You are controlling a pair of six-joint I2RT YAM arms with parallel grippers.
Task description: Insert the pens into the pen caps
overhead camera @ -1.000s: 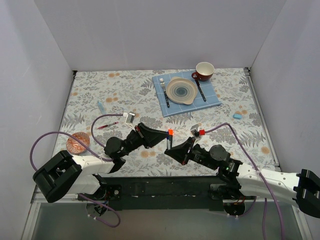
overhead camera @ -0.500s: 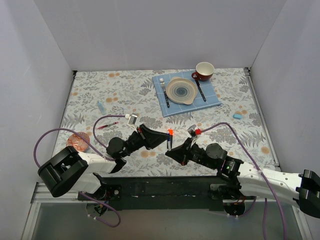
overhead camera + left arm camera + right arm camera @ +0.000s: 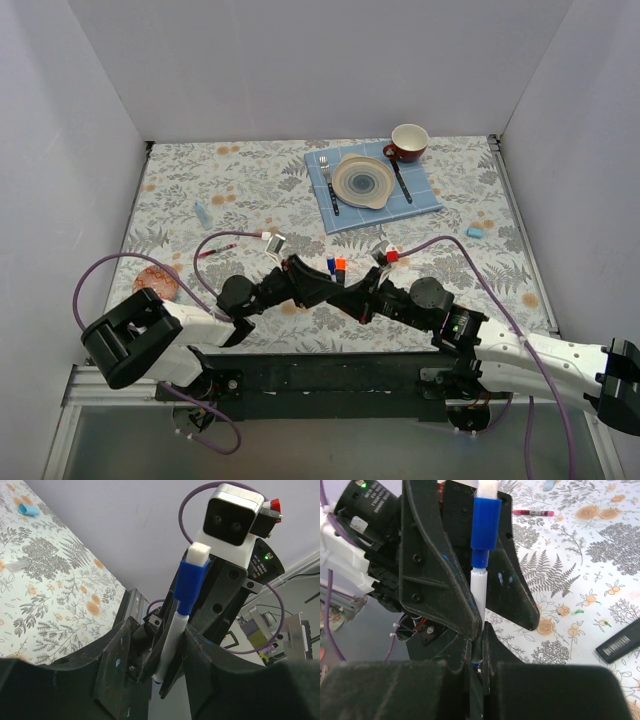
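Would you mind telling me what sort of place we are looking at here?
Most likely a robot test booth, not a home: plain white walls box in a floral tablecloth, with a staged plate and red cup.

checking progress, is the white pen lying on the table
No, the white pen is clamped in the right gripper, above the table.

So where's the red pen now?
Top view, left side: the red pen lies flat on the table, just beyond the left arm, nearer than the light-blue marker.
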